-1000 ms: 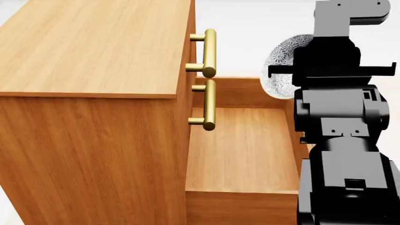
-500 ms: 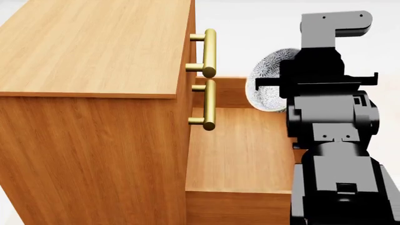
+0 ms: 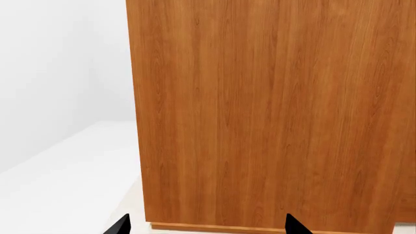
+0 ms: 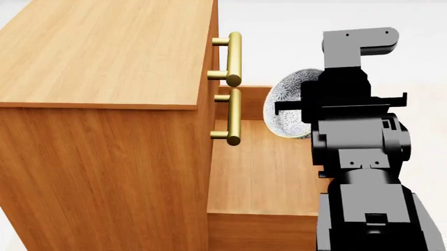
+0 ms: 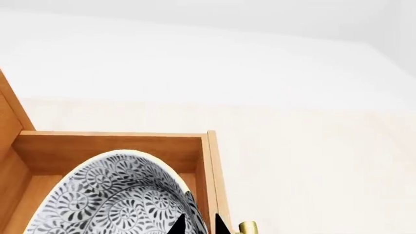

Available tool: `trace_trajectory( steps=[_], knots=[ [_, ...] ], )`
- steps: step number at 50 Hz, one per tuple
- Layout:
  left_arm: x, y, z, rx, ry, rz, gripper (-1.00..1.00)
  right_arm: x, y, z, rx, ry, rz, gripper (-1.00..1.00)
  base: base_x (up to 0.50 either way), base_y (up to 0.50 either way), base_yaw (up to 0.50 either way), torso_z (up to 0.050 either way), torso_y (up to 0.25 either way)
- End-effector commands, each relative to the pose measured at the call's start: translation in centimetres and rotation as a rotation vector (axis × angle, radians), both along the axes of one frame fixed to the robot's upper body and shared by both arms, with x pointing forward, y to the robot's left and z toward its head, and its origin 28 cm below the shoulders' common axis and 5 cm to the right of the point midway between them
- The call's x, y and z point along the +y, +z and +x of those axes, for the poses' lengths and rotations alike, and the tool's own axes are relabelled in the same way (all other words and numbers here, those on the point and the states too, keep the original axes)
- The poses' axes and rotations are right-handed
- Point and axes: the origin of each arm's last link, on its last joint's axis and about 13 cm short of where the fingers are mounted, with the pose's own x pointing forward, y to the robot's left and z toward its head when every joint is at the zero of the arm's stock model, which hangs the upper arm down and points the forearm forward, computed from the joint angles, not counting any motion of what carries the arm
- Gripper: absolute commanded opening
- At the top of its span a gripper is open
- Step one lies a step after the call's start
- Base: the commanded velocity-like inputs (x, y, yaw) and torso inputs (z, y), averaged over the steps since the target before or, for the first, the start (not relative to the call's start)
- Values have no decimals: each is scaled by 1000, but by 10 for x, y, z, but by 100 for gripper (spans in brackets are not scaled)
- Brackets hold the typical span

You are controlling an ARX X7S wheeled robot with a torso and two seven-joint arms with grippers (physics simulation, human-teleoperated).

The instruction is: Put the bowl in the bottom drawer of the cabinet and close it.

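The patterned bowl [image 4: 283,104] hangs tilted on edge over the open bottom drawer [image 4: 269,167] of the cabinet [image 4: 104,57]. My right arm [image 4: 356,157] covers only the right part of the bowl in the head view. In the right wrist view my right gripper [image 5: 199,226] is shut on the rim of the bowl [image 5: 110,195], one fingertip inside and one outside. The drawer's front wall [image 5: 211,165] with its brass handle [image 5: 247,227] lies just beside it. My left gripper [image 3: 206,228] is open, facing the cabinet's side panel [image 3: 273,112], and holds nothing.
Two brass bar handles [image 4: 235,57] [image 4: 233,117] of the shut upper drawers stick out above the open drawer's inner end. Pale floor [image 5: 312,161] surrounds the cabinet. The drawer floor under the bowl holds nothing else.
My right arm has carried the bowl leftward and a little lower, from beyond the drawer's outer end to over its inside. The cabinet and drawer have not moved.
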Motion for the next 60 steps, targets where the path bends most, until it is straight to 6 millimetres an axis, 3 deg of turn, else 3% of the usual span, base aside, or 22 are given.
trace_trajectory(
  steps=[1, 60],
  knots=[
    [0, 0, 0, 0, 0, 1, 100, 2, -6, -1, 10, 27, -6, -100, 0, 0, 0, 0, 0],
    [-1, 1, 0, -4, -1, 13, 100, 11, -34, -5, 69, 158, -7, -100, 0, 0, 0, 0, 0]
  ],
)
